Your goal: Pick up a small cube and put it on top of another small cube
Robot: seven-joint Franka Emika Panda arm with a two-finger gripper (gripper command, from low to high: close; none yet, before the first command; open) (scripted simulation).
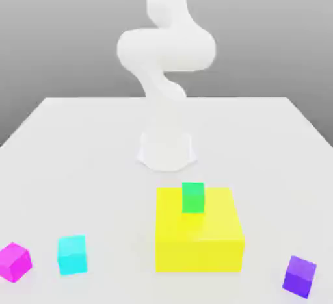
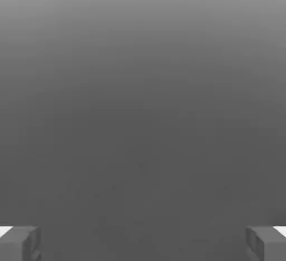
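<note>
In the exterior view, a white arm (image 1: 166, 62) rises from a round base (image 1: 166, 150) at the middle of a white bench (image 1: 78, 166). The arm bends into a thick loop above the base and runs up out of the picture.

In front of the base sits a big yellow block (image 1: 198, 231). A small green cube (image 1: 192, 197) rests on top of it, near the block's far edge and about midway across, standing upright and square to the block.

On the bench toward the exterior view's left lies a small cyan cube (image 1: 71, 254), well apart from the yellow block, resting flat on the surface. Just beside it, further to the left and close to the picture's edge, is a magenta cube (image 1: 14, 261), turned a little so that one corner faces the camera; the two do not touch. Toward the exterior view's right, near the front corner, a purple cube (image 1: 300, 276) stands alone, apart from the yellow block and also turned slightly.

In the hand view, the jaws (image 2: 143, 243) stand wide apart, with nothing between them. One grey fingertip (image 2: 19, 243) shows at one side of the picture and the other fingertip (image 2: 267, 243) at the opposite side. Between and beyond them is a plain grey backdrop (image 2: 143, 87).
</note>
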